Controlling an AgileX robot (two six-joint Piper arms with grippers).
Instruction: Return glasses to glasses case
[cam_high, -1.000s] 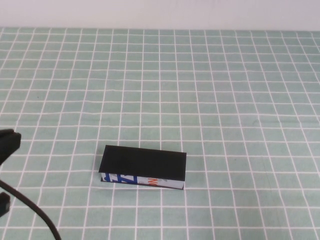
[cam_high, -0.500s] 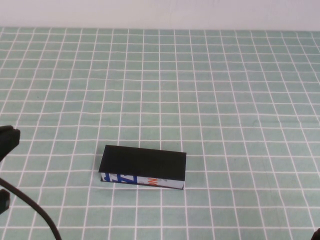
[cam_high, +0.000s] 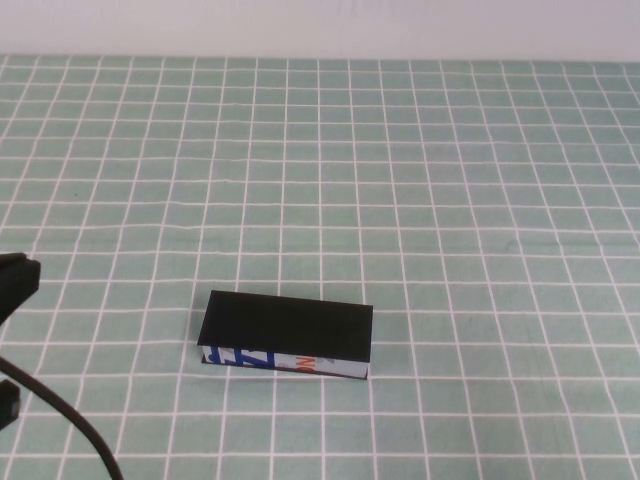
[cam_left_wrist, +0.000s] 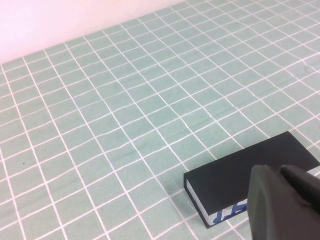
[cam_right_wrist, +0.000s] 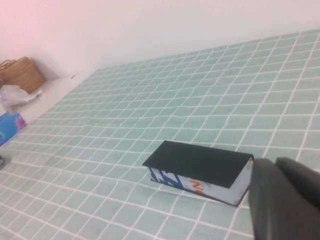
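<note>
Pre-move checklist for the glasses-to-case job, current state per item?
1. Glasses case lid shut: ok.
2. Glasses inside: cannot tell; lid hides the interior, no glasses on the checked mat.
3. Case flat on the mat, nothing touching it: ok.
4. Left claw pulled back at the mat's left edge, clear of the case: ok.
5. Right claw shut, empty, near the case: ok.

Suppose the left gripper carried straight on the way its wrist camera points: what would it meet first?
Probably the closed glasses case, lying just ahead of the left gripper, though depth is hard to judge. The right gripper, shut, points at that case too. No glasses show.
</note>
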